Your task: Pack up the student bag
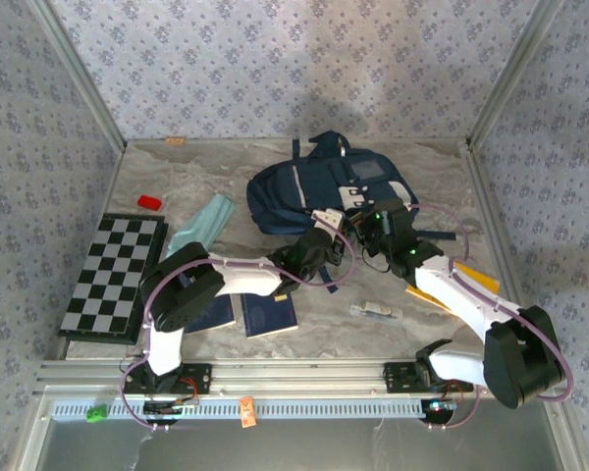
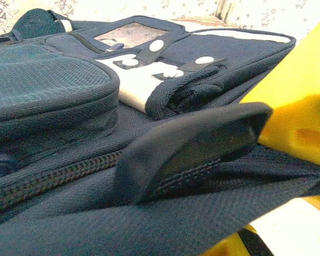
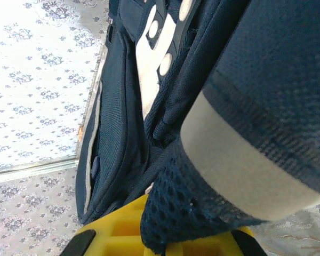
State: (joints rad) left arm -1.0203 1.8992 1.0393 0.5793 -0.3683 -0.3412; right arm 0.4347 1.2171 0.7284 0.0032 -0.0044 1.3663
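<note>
- The student bag (image 1: pixel 314 186) is lying flat at the upper centre of the overhead frame, resting on the marbled table (image 1: pixel 177 177), with its dark straps pointing toward the back wall.
- The left arm is stretching in diagonally from the lower left, and the left gripper (image 1: pixel 326 218) is sitting right on the bag's near edge.
- Up close in the left wrist view, a yellow finger (image 2: pixel 301 106) is filling the right side of the frame. The jaws are open wide around a fold of navy bag fabric just above the zip (image 2: pixel 53 178).
- Behind that fold, the white patches (image 2: pixel 136 82) with their round studs are showing in the upper middle of the frame.
- The right gripper (image 1: pixel 383 218) is working at the bag's near right corner, just beside the left one.
- In the right wrist view, its yellow fingers (image 3: pixel 117 234) are peeking in along the bottom edge. They are pinching tight on a navy mesh strap (image 3: pixel 181 208) that carries a pale band.
- A checkerboard (image 1: pixel 113 275) is lying at the left of the overhead frame, well apart from the bag.
- A small red object (image 1: pixel 149 202) is sitting just above the board.
- A pale teal cloth (image 1: pixel 201 226) is lying between the board and the bag.
- Two navy books (image 1: pixel 270 314) are lying side by side at lower centre, just below the left forearm.
</note>
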